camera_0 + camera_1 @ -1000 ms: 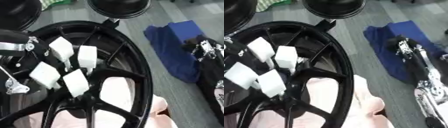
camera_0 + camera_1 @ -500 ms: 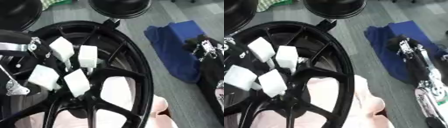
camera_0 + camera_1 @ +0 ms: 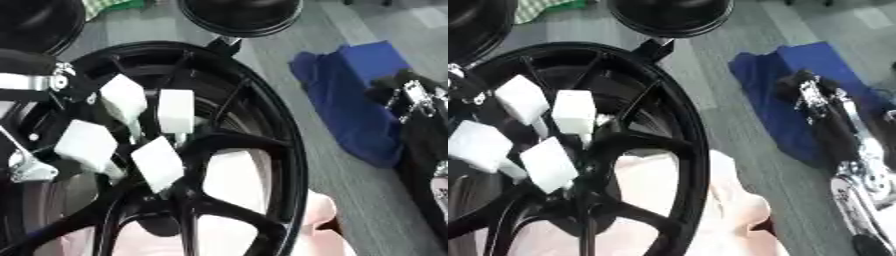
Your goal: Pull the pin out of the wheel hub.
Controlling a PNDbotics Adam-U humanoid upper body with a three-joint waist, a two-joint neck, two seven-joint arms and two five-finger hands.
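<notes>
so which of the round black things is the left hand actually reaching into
The big spoked wheel lying over the pink cloth. The left hand, with black fingers, is down between its spokes; the two black round things at the top edge are untouched.

White block-headed pins are standing around the wheel hub's (image 3: 166, 220) centre, their stems showing; the wheel's lower left is running off frame.
</notes>
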